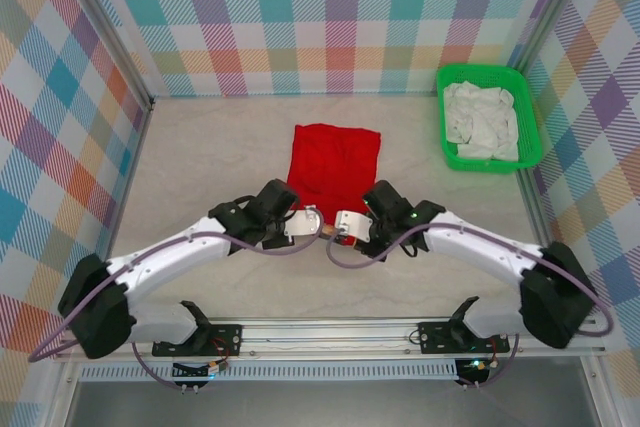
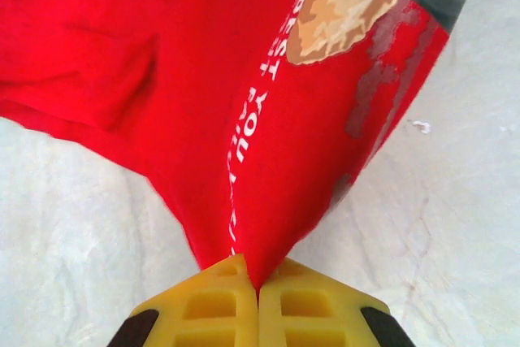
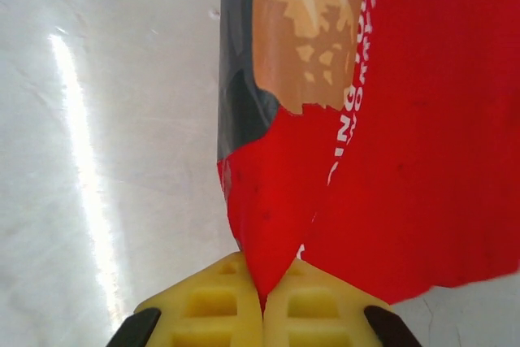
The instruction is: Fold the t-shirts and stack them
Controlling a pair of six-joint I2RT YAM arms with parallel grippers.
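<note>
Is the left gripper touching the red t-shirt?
Touching. The left wrist view shows the left gripper with yellow fingers shut on the red t-shirt.

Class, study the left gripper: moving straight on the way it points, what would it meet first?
The red t-shirt it is shut on: the cloth fans out directly ahead of the left gripper. Past that, probably the right gripper, though depth is unclear.

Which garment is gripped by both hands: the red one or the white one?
The red t-shirt, pinched by the left hand and right hand; the white cloth lies crumpled in the green basket, untouched.
</note>
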